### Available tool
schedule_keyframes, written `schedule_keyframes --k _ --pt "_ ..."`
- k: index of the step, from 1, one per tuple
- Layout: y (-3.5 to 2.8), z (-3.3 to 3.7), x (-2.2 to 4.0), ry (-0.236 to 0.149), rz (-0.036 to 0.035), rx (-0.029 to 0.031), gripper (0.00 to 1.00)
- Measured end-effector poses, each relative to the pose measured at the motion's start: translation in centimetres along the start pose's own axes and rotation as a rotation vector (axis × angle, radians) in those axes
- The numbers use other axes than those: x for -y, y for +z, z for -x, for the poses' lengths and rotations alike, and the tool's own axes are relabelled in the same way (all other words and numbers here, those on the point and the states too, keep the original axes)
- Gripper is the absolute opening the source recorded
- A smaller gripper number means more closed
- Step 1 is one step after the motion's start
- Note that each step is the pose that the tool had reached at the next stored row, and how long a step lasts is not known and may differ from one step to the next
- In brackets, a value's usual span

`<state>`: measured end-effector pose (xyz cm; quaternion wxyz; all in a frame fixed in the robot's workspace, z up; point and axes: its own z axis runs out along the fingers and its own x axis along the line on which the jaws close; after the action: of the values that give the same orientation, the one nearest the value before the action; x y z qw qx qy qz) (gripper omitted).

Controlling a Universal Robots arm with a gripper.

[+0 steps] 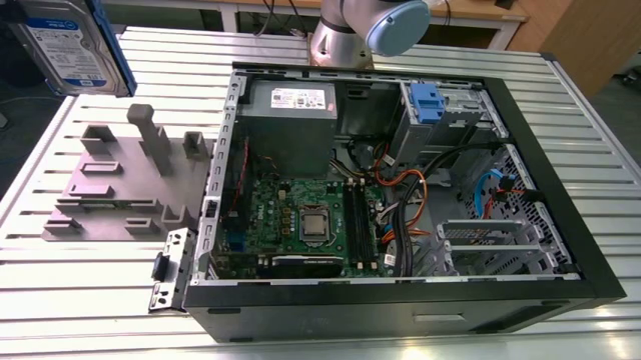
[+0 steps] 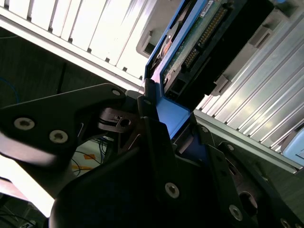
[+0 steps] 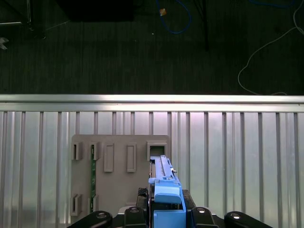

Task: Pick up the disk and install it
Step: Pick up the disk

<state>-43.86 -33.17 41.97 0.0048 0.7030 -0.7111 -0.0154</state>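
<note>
The disk [image 1: 70, 45] hangs in the air at the exterior view's top left, above the table's corner, upright, its white-and-blue label facing the camera and a blue frame on its edge. In the first wrist view the disk [image 3: 163, 178] is seen edge-on over the grey holder plate [image 3: 118, 142]. My gripper [image 3: 166, 211] is shut on the blue frame at its end. In the second wrist view the black fingers [image 2: 151, 128] clamp the blue frame, and the disk [image 2: 199, 42] shows its circuit board and connector side.
The open computer case [image 1: 561, 247] lies on the slatted aluminium table [image 1: 581, 97], with a drive bay and blue latch [image 1: 425, 101] at its far corner. A grey power supply box [image 1: 290, 112] sits inside. The grey fixture [image 1: 120, 180] with upright posts stands beside the case.
</note>
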Motion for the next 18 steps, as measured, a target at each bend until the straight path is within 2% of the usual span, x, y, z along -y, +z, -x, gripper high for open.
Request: schedule_keyframes --k 4,6,7,8,18 --pt "0.0 0.0 0.0 0.0 0.0 0.0 0.36" --pt "-0.2 0.0 -0.01 0.0 0.0 0.0 0.36" --pt "-0.44 0.01 -0.01 0.0 0.0 0.0 0.36" --pt "-0.93 0.01 -0.03 0.0 0.0 0.0 0.36" --pt "-1.09 0.02 -0.03 0.0 0.0 0.0 0.36"
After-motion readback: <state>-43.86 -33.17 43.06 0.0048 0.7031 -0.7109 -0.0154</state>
